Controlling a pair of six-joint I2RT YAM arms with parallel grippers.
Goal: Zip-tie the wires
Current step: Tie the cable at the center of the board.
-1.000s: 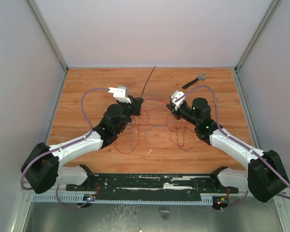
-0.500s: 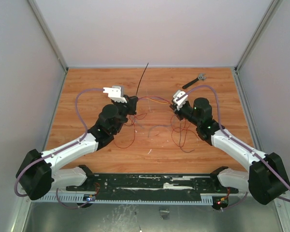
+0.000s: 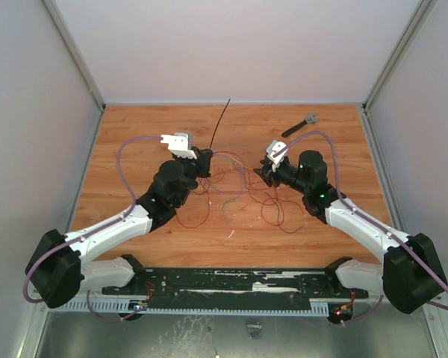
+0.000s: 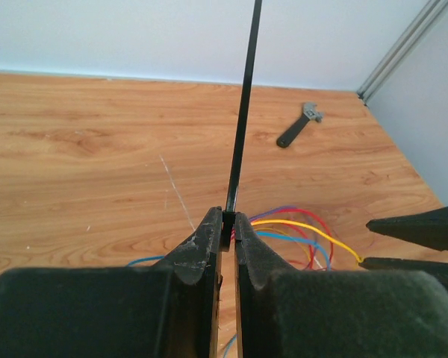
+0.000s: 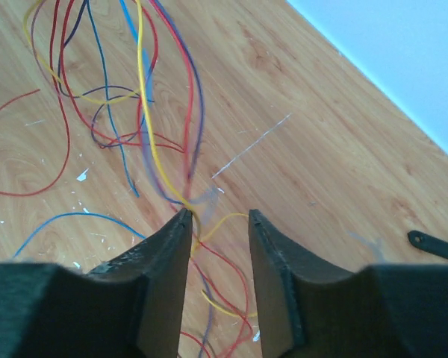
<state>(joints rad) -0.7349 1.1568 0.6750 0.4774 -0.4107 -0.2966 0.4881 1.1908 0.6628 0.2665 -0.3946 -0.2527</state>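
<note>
Currently the left pincer (image 4: 228, 224) is clamped on the zip tie (image 4: 244, 104), with both jaws pressed against the strip's lower end. The strip leaves the jaws stiff and straight toward 12 o'clock in the left wrist view. In the top view it points from the pincer toward 1 o'clock and rises off the desk (image 3: 134, 142).

The right pincer (image 5: 218, 220) is parted to a narrow gap and grips nothing. One yellow strand of the wires (image 5: 145, 112) runs down to the inner edge of the finger (image 5: 172, 253) at 9 o'clock and crosses the gap.

The wires form a loose tangle at the desk centre, between the two pincers. Their loops spread toward 6 o'clock. Red, blue, yellow and purple strands show.

A short black tool (image 3: 299, 125) with a grey head lies at 1 o'clock on the desk, near the far edge. It is well apart from both pincers and from the wires.
</note>
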